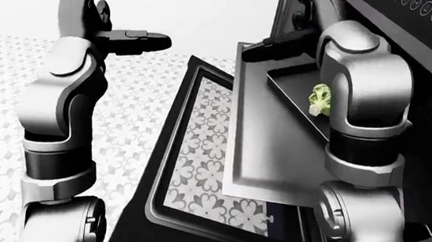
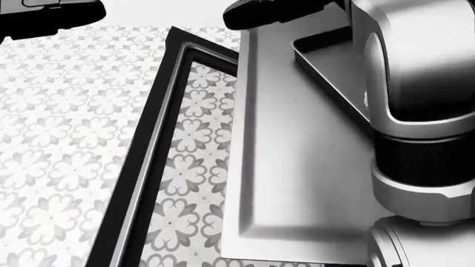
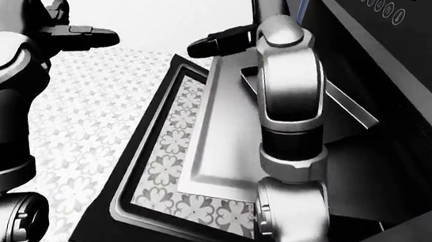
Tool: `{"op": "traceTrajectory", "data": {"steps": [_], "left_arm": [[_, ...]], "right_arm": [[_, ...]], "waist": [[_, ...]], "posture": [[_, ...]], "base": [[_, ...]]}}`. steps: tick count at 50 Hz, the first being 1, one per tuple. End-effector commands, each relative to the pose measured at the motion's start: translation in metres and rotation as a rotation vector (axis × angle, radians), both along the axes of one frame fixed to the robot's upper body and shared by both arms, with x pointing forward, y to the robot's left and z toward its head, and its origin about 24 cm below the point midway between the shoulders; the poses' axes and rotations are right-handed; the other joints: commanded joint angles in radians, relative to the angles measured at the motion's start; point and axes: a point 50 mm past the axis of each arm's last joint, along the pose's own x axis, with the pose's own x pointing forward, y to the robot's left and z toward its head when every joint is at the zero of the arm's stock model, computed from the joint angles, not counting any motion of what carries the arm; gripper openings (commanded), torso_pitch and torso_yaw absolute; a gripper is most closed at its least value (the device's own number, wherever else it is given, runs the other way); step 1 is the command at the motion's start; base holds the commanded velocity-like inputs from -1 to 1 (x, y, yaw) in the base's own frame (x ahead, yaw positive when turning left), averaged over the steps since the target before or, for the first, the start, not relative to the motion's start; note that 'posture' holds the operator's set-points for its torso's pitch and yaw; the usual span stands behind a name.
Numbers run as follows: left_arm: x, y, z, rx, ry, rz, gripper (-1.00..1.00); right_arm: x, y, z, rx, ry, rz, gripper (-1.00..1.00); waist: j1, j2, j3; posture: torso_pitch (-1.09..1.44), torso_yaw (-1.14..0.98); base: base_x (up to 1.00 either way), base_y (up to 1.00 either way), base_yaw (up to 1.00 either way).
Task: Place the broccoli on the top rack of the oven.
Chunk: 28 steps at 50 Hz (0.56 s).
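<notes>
Right hand [image 3: 215, 40] lifted, fingers extended, holding nothing. Broccoli [image 1: 319, 99] lies below and beside it in the dark tray [image 1: 287, 83] on the pulled-out rack [image 1: 264, 155]. Likely light, springy, crumbly florets; the pale stalk is the firmest grip. Left hand [image 1: 109, 30] open, well away.
</notes>
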Motion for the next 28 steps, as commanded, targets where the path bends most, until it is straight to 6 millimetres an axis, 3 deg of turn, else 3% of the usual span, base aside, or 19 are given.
{"op": "traceTrajectory", "data": {"steps": [1,16,28], "left_arm": [[-0.008,0.002,0.023,0.002,-0.113,0.006,1.00],[-0.034,0.000,0.051,0.062,-0.285,0.022,1.00],[-0.043,-0.003,0.055,0.076,-0.379,0.015,1.00]], "right_arm": [[-0.009,0.000,0.024,-0.007,-0.107,0.006,1.00],[-0.032,0.013,0.057,-0.093,-0.335,0.047,1.00],[-0.039,0.010,0.062,-0.121,-0.445,0.026,1.00]], "waist": [[-0.001,0.003,-0.032],[-0.009,0.013,-0.021],[-0.008,0.013,-0.018]], "posture": [[0.00,0.00],[0.00,0.00],[0.00,0.00]], "base": [[0.00,0.00,0.00],[0.00,0.00,0.00],[0.00,0.00,0.00]]}}
